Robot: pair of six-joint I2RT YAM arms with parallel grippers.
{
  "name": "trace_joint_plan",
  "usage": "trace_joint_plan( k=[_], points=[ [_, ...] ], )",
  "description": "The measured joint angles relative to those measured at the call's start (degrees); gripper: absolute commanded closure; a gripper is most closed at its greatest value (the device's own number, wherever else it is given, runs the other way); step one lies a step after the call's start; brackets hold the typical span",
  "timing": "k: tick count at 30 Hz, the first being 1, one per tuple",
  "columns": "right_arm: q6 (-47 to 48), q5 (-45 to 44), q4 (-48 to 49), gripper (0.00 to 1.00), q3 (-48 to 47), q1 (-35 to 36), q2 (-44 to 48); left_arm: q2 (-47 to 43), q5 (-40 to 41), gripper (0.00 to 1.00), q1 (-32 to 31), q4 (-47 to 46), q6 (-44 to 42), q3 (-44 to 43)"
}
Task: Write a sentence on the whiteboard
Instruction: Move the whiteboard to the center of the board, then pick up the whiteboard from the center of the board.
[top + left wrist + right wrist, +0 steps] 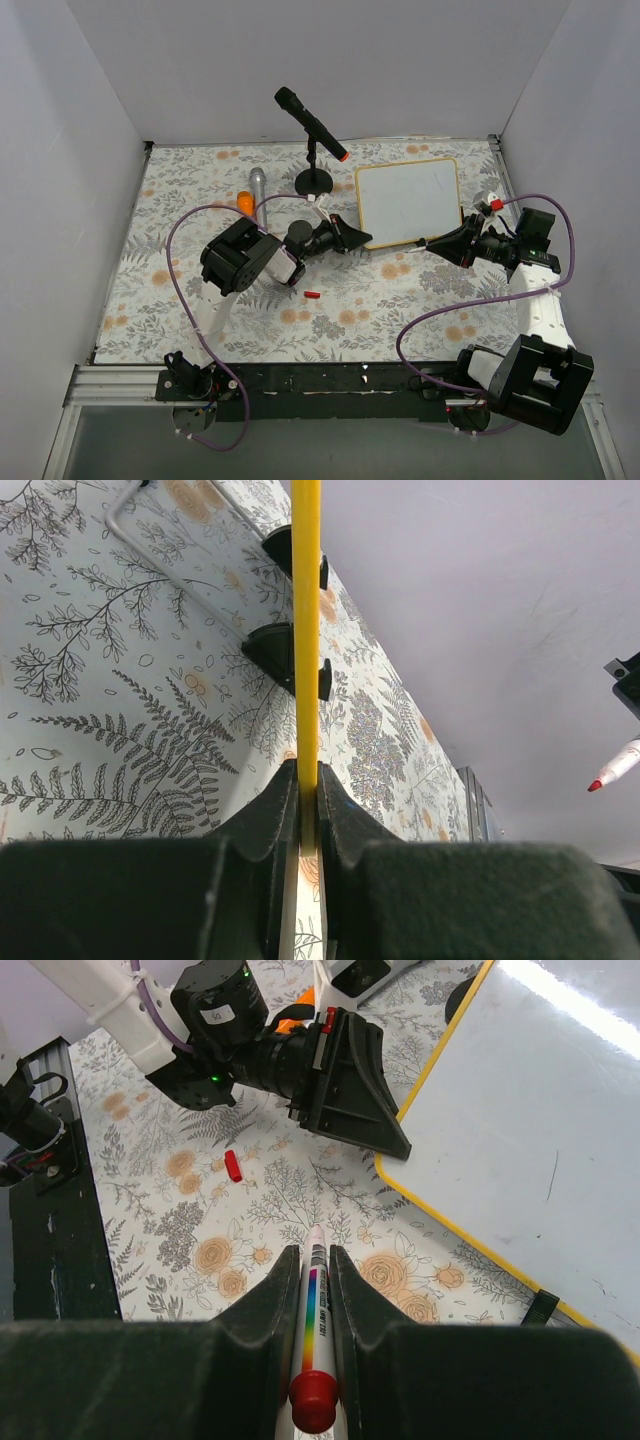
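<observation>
The whiteboard [408, 200], white with a yellow rim, is propped on a stand at the back right of the table. No red sentence shows on it; its face is blank apart from a faint thin mark. My left gripper [358, 238] is shut on the board's near left corner. In the left wrist view [307, 770] the jaws pinch the yellow rim [306, 630] edge-on. My right gripper [435, 243] hovers just off the board's near edge, shut on a white marker [318, 1300] with a red end, lying along the fingers. The board also shows in the right wrist view [540, 1110].
A black microphone [312, 125] on a round-based stand stands behind the board's left side. A silver and orange object [252, 195] lies at the back left. A small red cap [312, 295] lies on the floral cloth near the middle. White walls enclose the table.
</observation>
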State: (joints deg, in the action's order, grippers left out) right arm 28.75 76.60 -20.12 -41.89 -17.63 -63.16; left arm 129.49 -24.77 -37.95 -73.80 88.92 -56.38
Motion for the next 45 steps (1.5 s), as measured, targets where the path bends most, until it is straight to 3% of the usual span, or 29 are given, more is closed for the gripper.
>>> trace_joint_plan(
  k=[7, 31, 36, 45],
  points=[
    [0.0, 0.1, -0.4, 0.99, 0.0, 0.0, -0.1, 0.4, 0.5, 0.96, -0.2, -0.1, 0.5, -0.5],
    [0.7, 0.1, -1.0, 0.99, 0.0, 0.0, -0.2, 1.1, 1.6, 0.59, -0.2, -1.0, 0.5, -5.4],
    [1.1, 0.1, -1.2, 0.99, 0.0, 0.0, -0.2, 2.7, 1.1, 0.46, 0.3, -1.2, 0.4, -8.3],
    [1.5, 0.1, -2.0, 0.99, -0.7, 0.0, -0.2, 3.3, -0.1, 0.46, 1.6, 2.1, 0.4, -13.7]
  ],
)
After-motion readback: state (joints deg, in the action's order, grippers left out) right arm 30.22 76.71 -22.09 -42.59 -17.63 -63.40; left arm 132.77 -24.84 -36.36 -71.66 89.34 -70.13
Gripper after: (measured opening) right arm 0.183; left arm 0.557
